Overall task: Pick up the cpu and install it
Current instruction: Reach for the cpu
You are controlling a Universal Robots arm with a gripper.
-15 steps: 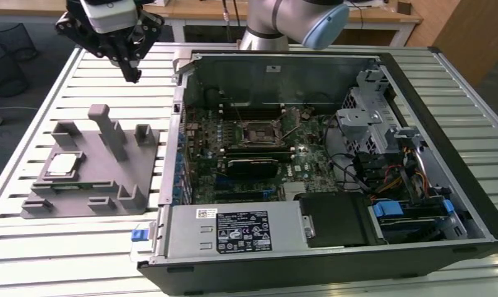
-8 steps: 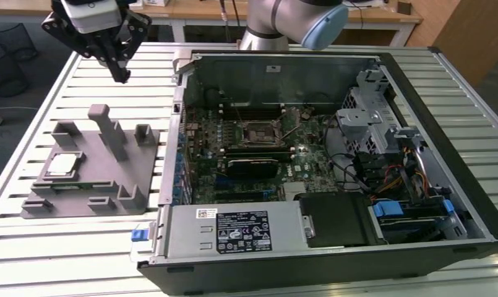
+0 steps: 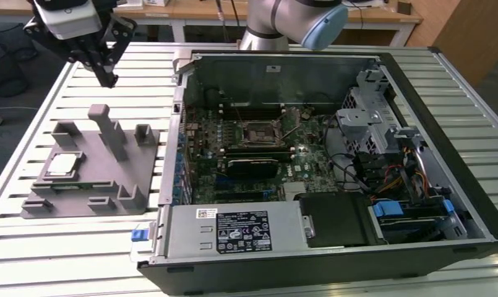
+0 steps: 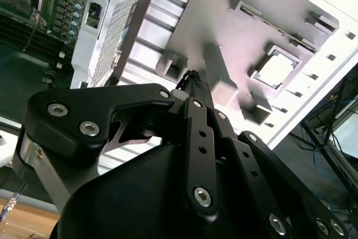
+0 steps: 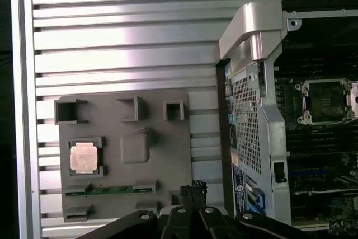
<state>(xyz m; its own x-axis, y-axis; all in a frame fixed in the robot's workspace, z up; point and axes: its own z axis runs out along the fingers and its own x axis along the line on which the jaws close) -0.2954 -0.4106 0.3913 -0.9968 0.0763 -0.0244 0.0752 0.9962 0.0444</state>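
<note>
We note the small flat square silver-topped cpu seated in a recess of the grey plastic fixture, just beside the open black computer case. Farther back, the black gripper hovers well apart, fingers pressed together, empty.

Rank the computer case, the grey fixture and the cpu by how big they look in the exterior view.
Largest to smallest:
1. computer case
2. grey fixture
3. cpu, clearly the smallest
</note>
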